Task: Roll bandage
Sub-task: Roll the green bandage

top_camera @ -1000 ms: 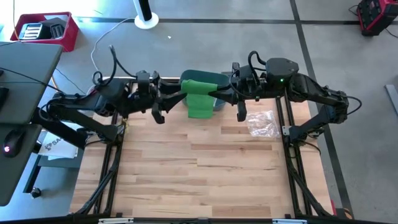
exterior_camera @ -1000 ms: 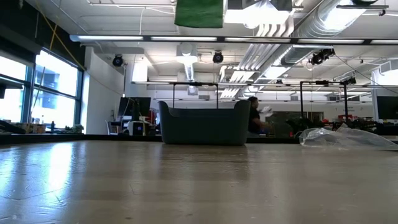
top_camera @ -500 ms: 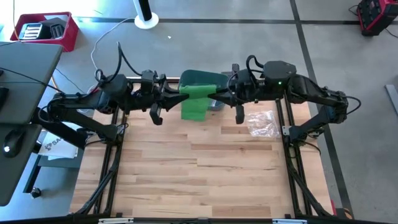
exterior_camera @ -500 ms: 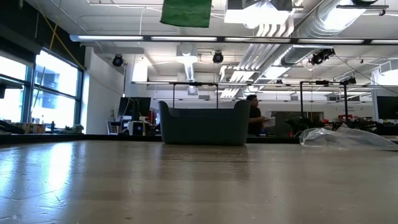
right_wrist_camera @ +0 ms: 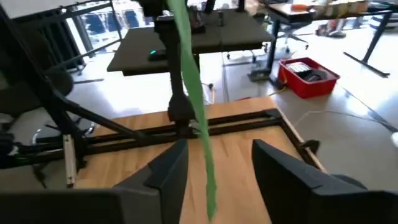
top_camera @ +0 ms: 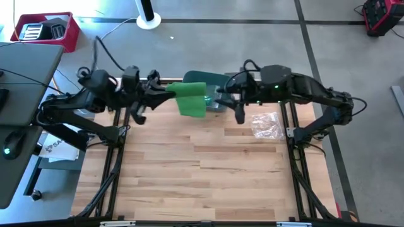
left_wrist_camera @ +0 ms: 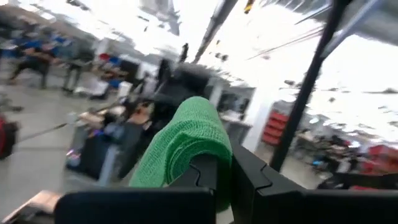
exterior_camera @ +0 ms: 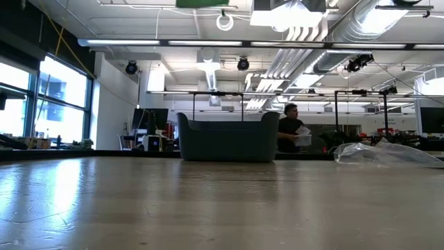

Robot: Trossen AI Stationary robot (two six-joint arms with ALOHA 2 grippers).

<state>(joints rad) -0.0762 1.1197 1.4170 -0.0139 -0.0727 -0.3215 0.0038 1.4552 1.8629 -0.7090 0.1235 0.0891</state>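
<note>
Above the table's far edge, the bandage (top_camera: pixel 191 99) hangs in the air, pinched by the left gripper (top_camera: pixel 165 96). The right gripper (top_camera: pixel 218 101) has its fingers spread, the strip hanging free between them in its wrist view. Only the low view shows the bin (exterior_camera: pixel 227 137) and bag (exterior_camera: pixel 385 153) side-on.

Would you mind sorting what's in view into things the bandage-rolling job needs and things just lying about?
In use:
green bandage
left hand, shut on it
right hand, open

Lying about:
grey bin
clear plastic bag
red crate
</note>
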